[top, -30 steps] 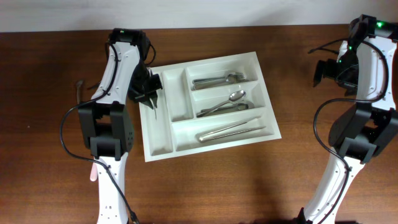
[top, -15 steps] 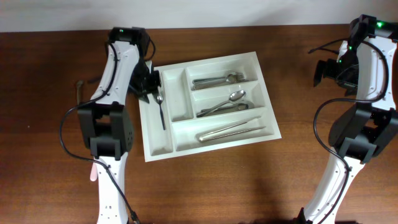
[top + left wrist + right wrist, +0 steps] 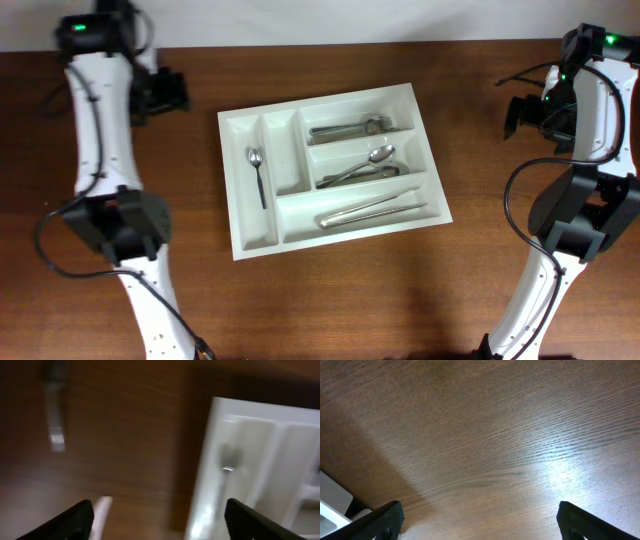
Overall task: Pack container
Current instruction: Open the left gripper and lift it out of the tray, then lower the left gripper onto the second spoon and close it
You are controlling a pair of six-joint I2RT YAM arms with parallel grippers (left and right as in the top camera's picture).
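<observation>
The container, a white cutlery tray, lies at the table's centre. A small spoon rests in its leftmost narrow compartment. Forks, spoons and long silver utensils fill the three long compartments. My left gripper hovers open and empty over bare wood, left of the tray's far corner. The blurred left wrist view has the gripper wide open, with the tray's edge and the small spoon at the right. My right gripper hangs open at the far right, well away from the tray.
In the left wrist view a blurred grey utensil lies on the wood at upper left, and a pale object sits by the left finger. The right wrist view has my open gripper over bare wood, with the tray's corner at lower left.
My left gripper opened and let the small spoon drop into the leftmost compartment. It then swung up and away to the left of the tray. The right arm stayed still.
</observation>
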